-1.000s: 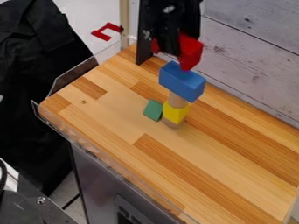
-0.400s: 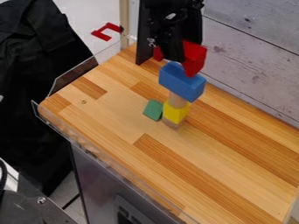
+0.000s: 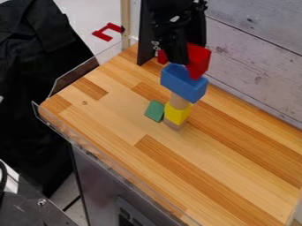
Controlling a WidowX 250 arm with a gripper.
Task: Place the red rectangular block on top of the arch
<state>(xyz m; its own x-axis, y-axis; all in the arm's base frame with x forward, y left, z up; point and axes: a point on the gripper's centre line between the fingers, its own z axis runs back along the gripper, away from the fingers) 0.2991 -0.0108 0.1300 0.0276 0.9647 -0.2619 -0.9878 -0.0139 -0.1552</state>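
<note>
No text, label, number or sign could be read. On the grey front (image 3: 97, 181) beneath the wooden top (image 3: 236, 159), low in the view, a dark panel (image 3: 138, 216) bore some marks (bold ones, cut off by the bottom edge), but whether they were letters, figures or plain shapes could not be told.

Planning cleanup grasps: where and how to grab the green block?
Probably from above, slightly from the side away from the yellow block, pinching the green block by its camera-facing and opposite edges. It lies low, flat face up; the yellow block crowds its right side in view.
</note>
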